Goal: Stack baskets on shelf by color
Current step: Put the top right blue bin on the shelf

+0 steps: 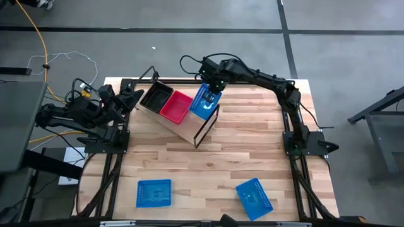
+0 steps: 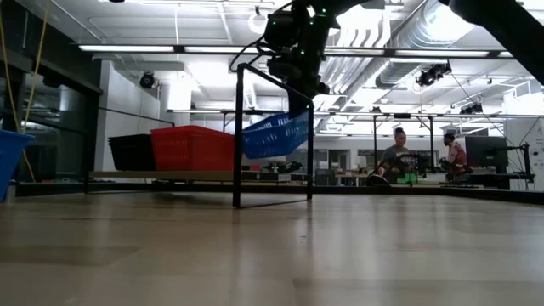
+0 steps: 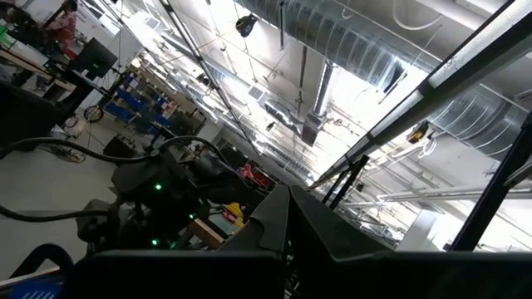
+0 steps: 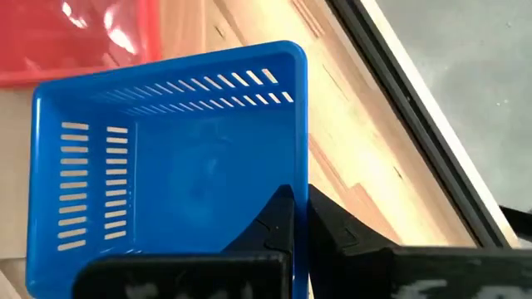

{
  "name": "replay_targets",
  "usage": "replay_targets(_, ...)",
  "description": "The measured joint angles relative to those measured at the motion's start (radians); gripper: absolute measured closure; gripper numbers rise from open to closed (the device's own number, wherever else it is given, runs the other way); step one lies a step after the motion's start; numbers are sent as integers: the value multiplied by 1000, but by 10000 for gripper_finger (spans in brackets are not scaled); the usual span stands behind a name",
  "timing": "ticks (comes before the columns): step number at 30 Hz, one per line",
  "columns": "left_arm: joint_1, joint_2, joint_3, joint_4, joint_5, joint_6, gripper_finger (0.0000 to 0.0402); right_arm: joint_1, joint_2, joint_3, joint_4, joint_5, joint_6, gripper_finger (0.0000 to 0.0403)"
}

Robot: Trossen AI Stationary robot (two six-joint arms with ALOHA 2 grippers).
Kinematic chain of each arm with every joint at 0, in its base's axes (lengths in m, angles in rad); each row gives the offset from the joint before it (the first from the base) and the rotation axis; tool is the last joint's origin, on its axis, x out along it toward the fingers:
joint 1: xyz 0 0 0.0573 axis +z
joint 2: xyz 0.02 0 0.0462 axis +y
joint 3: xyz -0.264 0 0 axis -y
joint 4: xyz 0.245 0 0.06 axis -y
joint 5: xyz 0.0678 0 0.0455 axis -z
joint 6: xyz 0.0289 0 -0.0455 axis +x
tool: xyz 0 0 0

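Black basket (image 1: pixel 155 96); red basket (image 1: pixel 176 106); blue slotted basket (image 1: pixel 203 102) held tilted over light-wood, black-framed shelf (image 1: pixel 183 129); two more blue baskets (image 1: pixel 154 193) (image 1: pixel 254 197) on pale striped tabletop (image 1: pixel 208 167).

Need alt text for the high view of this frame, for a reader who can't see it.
Seen from above, the right gripper holds a blue basket tilted over the end of the wooden shelf, next to a red basket and a black basket already on it. Two more blue baskets lie on the table's near edge; the left gripper waits beside the shelf.
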Motion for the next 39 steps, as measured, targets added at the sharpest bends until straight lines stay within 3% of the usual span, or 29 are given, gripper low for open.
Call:
replay_targets(27,0,-1,0,-7,-2,-7,401,113,90,-2,63,-131,185,403)
replay_targets(39,0,-1,1,-12,0,-7,401,126,99,-2,78,-141,288,403)
